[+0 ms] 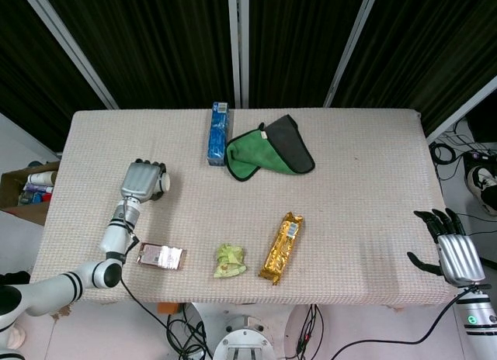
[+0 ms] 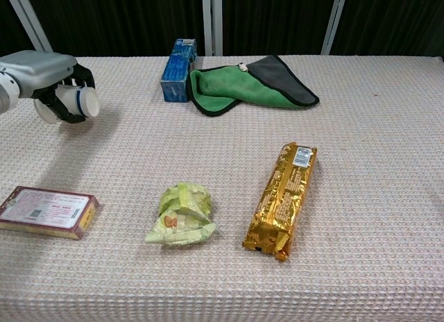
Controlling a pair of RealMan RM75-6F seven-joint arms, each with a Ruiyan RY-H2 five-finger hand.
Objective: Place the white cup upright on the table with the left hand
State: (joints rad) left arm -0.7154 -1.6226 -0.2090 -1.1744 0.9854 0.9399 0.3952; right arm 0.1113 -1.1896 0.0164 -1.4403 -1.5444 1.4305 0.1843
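Item: small white paper cup with a blue band (image 2: pixel 75 103), lying on its side, lifted clear of the table to judge by the shadow under it, at the far left of the scene. Held by the left hand (image 2: pixel 43 73), silver-backed, whose dark fingers (image 2: pixel 84 77) are clenched over and around the cup body; the cup's round end faces right. In the head view the same left hand (image 1: pixel 143 180) covers most of the cup.

Item: right hand (image 1: pixel 453 251), at the near right corner, off the table edge; fingers spread and released, grasping nothing.

Item: table (image 2: pixel 374 128), covered in pale waffle-textured cloth.

Other contents:
- blue rectangular carton (image 2: pixel 179 69), far centre, just beside a green and dark grey folded cloth (image 2: pixel 253 82).
- gold foil snack packet (image 2: pixel 283 199), near centre-right.
- crumpled light green wrapper (image 2: pixel 182 214), near centre.
- flat maroon box (image 2: pixel 47 211), near left.

Step in hand, as judged: cup grasped and raised, not yet turned.

Next move calls for: rotating the wrist until the cup's base faces down, lowering it onto bare table near the far left, well apart from the maroon box, then releasing the fingers without tipping it.
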